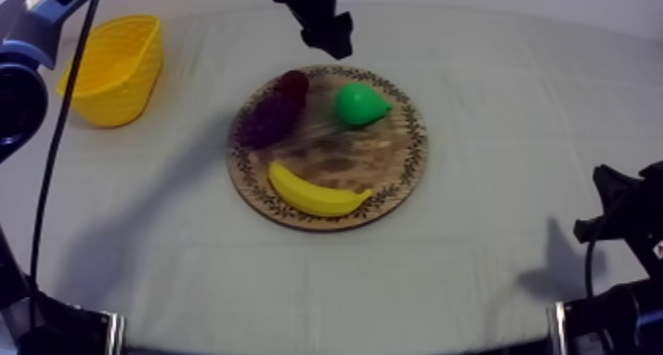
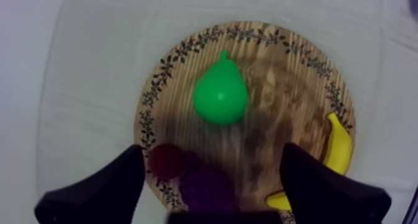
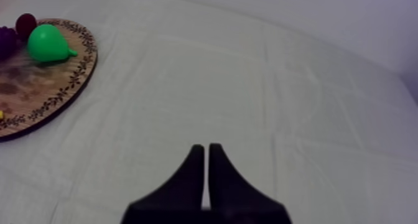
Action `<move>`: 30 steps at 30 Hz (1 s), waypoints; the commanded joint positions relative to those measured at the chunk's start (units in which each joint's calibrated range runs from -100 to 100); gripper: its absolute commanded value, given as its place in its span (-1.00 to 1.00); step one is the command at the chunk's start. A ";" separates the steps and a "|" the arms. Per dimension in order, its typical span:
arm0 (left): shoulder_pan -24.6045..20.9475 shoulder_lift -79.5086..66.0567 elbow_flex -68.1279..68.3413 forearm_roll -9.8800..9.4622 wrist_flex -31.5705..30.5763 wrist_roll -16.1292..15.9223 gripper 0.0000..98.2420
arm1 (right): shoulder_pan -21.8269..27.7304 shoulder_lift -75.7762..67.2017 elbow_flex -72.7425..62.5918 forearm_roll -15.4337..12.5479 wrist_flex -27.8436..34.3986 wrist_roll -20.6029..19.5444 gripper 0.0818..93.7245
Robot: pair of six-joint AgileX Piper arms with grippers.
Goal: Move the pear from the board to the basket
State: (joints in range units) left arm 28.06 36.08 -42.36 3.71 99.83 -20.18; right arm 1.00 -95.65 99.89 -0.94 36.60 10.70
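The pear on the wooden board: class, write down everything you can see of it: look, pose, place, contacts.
The pear is bright green, smooth and plastic-looking, with a round body narrowing to a short stem tip. It lies on its side on the round wooden board, across from the banana, clear of the small red fruit and the grapes. Only the board touches it. The left end effector hangs above it, open, not holding it.
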 commanded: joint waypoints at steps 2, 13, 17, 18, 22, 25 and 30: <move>0.35 0.53 -0.24 -0.19 -0.01 0.56 0.85 | 0.00 -0.02 0.00 -0.01 0.01 0.02 -0.99; 0.78 7.13 -3.90 -0.35 0.01 1.89 0.95 | 0.00 -0.02 0.00 -0.01 0.01 0.02 -0.99; 0.71 11.57 -6.34 0.07 0.01 2.12 0.96 | 0.00 -0.02 0.00 -0.01 0.01 0.02 -0.99; 0.62 12.80 -7.00 0.29 0.01 2.16 0.96 | 0.00 -0.02 0.00 -0.01 0.01 0.02 -0.99; 0.36 17.86 -9.82 0.93 -0.03 2.33 0.96 | 0.00 -0.02 0.00 -0.01 0.01 0.02 -0.99; 0.15 21.11 -11.41 1.16 -0.06 2.49 0.96 | 0.00 -0.02 0.00 -0.01 0.01 0.02 -0.99; -0.36 25.91 -14.93 2.02 -0.07 2.27 0.96 | 0.00 -0.02 0.00 -0.01 0.01 0.02 -0.99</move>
State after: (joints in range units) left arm 27.73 60.53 -56.56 5.61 99.71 -17.90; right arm 1.00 -95.65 99.89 -0.94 36.60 10.71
